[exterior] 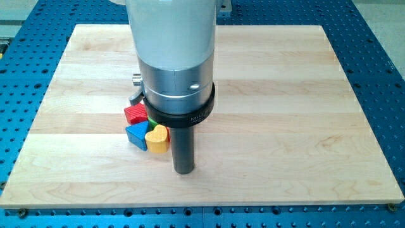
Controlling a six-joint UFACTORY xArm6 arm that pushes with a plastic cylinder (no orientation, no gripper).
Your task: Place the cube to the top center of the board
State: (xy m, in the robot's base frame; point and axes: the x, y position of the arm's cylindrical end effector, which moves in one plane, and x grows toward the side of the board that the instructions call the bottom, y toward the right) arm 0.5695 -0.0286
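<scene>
My tip [183, 170] rests on the tabletop [285, 114] in the lower middle of the frame, just to the right of a small cluster of blocks. There is no gripper on this arm, only the straight rod, so nothing can be held; blocks can only be pushed.

The nearest block is the yellow heart-shaped block [157, 139], touching or almost touching the rod on its left side. Next to it, further left, lies the blue triangular block [136, 135]. Above these is the red cube [135, 114], and a green block [152, 122] shows only a little between them, under the arm's collar.

The cube sits left of centre in the frame, well apart from the top centre of the board. I judge the tip stands low so that it can push upward, but the yellow block is in the way.
</scene>
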